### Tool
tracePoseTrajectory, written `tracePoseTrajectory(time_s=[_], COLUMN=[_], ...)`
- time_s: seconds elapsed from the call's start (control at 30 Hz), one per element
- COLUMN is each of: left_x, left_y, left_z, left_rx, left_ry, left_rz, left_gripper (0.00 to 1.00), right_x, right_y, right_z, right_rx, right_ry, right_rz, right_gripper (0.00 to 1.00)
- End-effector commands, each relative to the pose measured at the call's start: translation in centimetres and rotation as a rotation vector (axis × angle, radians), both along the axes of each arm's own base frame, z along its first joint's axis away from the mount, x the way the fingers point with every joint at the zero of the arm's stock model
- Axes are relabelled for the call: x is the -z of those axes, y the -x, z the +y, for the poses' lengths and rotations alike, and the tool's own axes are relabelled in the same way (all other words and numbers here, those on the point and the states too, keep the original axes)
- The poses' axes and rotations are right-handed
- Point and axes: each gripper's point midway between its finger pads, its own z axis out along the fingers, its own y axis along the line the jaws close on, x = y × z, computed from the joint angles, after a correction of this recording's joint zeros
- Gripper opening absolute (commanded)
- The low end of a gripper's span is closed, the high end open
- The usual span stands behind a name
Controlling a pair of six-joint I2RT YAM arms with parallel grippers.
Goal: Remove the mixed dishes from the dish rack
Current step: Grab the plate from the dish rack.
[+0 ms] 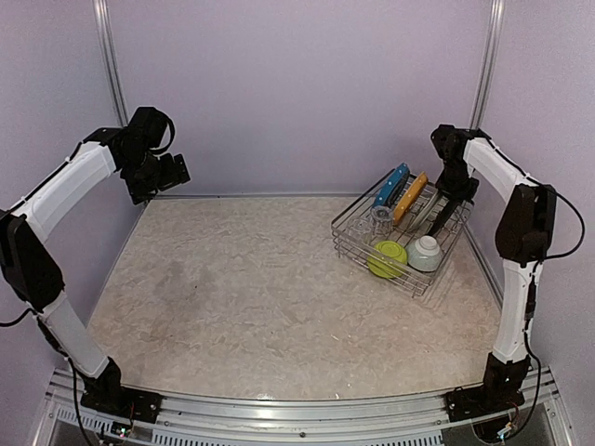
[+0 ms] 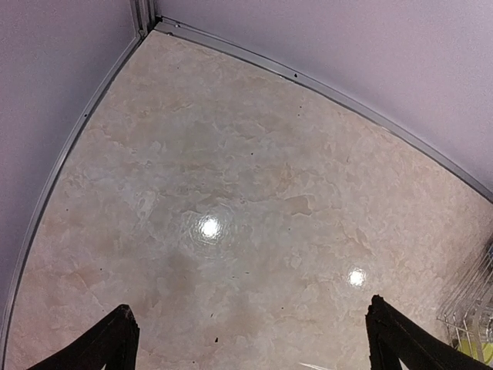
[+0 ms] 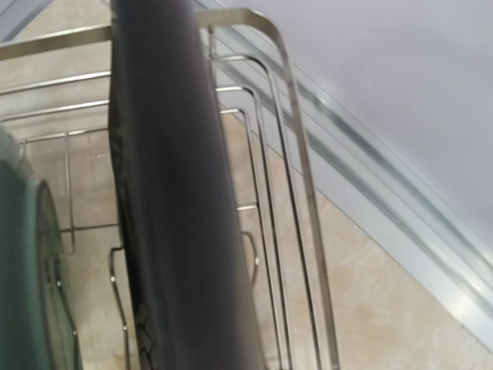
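Top external view: right gripper (image 1: pixel 453 198) pinches the black plate (image 1: pixel 442 219) in the rack (image 1: pixel 358 253) at the table's (image 1: pixel 260 307) far right corner, teal plate (image 3: pixel 19 270) close beside; left gripper (image 1: pixel 175 173) gapes wide.

Beige marbled table (image 1: pixel 242 297); 1 dish rack (image 1: pixel 346 240) standing at far-right corner.

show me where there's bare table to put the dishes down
The whole table left of the dish rack is bare, from the left wall to the near rail. Crowded only at far right, where the right gripper reaches into the rack.
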Motion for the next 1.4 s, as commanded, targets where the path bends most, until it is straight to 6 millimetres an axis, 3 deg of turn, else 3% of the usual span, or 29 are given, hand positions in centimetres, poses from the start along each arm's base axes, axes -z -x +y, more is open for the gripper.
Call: tracePoseTrajectory(time_s=[0.0, 0.27, 0.9, 1.07, 1.23, 1.37], left_x=[-0.2, 0.0, 0.0, -0.8, -2.8, -4.3], left_y=[-0.5, -0.7, -0.7, -0.8, -1.0, -0.6], left_z=[0.0, -0.4, -0.8, -1.4, -2.3, -3.1], left_rx=[0.002, 0.006, 0.006, 0.038, 0.087, 0.151], left_ry=[0.011, 0.023, 0.056, 0.077, 0.103, 0.129], left_rz=[-0.004, 0.000, -0.005, -0.050, -0.161, -0.292], left_gripper=[0.99, 0.99, 0.99, 0.99, 0.99, 0.99], right_x=[-4.0, -6.2, -15.7, -18.1, -20.5, -22.8], right_y=[-0.9, 0.4, 2.8, 4.7, 6.4, 6.8], right_z=[0.1, -0.8, -0.9, -1.5, -1.5, 0.5], right_rx=[0.013, 0.043, 0.030, 0.040, -0.004, -0.178], right_ry=[0.076, 0.151, 0.270, 0.297, 0.308, 0.293], right_rz=[-0.086, -0.095, -0.285, -0.315, -0.361, -0.418], right_gripper=[0.01, 0.00, 0.00, 0.00, 0.00, 0.00])
